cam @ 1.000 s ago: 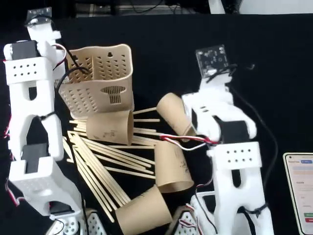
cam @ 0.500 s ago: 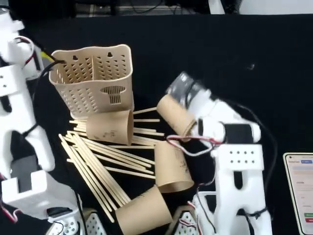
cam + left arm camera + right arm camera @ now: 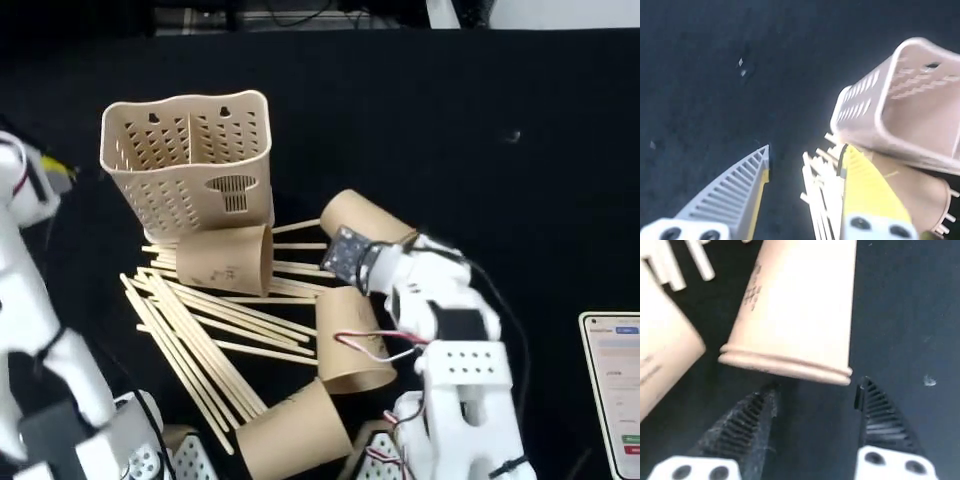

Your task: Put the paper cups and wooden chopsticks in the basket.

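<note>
Beige perforated plastic, the basket (image 3: 190,165) stands upright on the black table (image 3: 500,120). Four cups lie on their sides outside it: one cup (image 3: 225,260) just in front of the basket's base, a second cup (image 3: 368,222) off to its right, a third cup (image 3: 350,340) nearer the arms, and a fourth cup (image 3: 295,432) at the near edge. Loose chopsticks (image 3: 200,335) fan out under and between them.

The right arm (image 3: 440,320) is bent low over the second cup. Its right gripper (image 3: 812,390) is spread wide and holds nothing, the tips just short of that cup (image 3: 800,310) (rim toward the tips), the left finger facing its mouth and the right one just past its side.

The left arm (image 3: 25,300) stands at the table's left edge. The left gripper (image 3: 805,155) is likewise spread and empty, hanging over bare table beside the basket (image 3: 905,110), with chopstick ends (image 3: 817,185) near one finger.

A lit screen (image 3: 612,390) lies at the right edge.
</note>
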Robot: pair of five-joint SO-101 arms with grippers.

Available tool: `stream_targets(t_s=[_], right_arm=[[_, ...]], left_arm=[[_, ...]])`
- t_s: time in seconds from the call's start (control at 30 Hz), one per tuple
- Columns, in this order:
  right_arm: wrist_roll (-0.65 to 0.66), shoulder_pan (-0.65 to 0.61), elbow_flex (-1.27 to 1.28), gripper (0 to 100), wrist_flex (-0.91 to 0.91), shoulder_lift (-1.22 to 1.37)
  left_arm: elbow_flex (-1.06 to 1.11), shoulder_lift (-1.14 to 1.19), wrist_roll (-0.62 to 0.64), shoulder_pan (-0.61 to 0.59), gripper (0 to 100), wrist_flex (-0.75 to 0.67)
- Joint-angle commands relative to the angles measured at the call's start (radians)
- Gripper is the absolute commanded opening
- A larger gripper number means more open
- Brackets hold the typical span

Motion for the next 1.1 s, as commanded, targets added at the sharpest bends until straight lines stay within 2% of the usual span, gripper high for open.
stream_targets(t_s=[0.0,0.1,0.2,0.27,0.33,0.57,0.77,0.87,1.07], right_arm=[[0.015,0.011,0.051,25.3,-0.184,-0.035],[0.015,-0.023,0.081,19.3,-0.255,-0.033],[-0.012,-0.058,0.073,0.2,-0.269,-0.036],[-0.094,-0.058,0.033,3.0,-0.239,-0.038],[-0.149,-0.046,-0.042,1.3,-0.157,-0.038],[-0.336,-0.043,-0.464,1.1,0.267,-0.035],[-0.520,-0.130,-0.825,1.1,0.528,-0.027],[-0.641,-0.206,-0.957,1.1,0.548,-0.013],[-0.885,-0.293,-1.171,1.1,0.460,0.136]], left_arm=[[0.174,-0.144,-0.012,-0.033,24,0.002],[0.331,-0.206,-0.012,-0.035,24,-0.075],[0.506,-0.258,-0.011,-0.058,24,-0.210],[0.628,-0.290,-0.003,-0.079,24,-0.316],[0.743,-0.324,-0.003,-0.093,24,-0.416],[1.116,-0.434,0.003,-0.087,23,-0.755],[1.376,-0.532,0.115,-0.094,23,-0.990],[1.469,-0.597,0.181,-0.096,23,-1.071],[1.679,-0.746,0.276,-0.096,23,-1.263]])
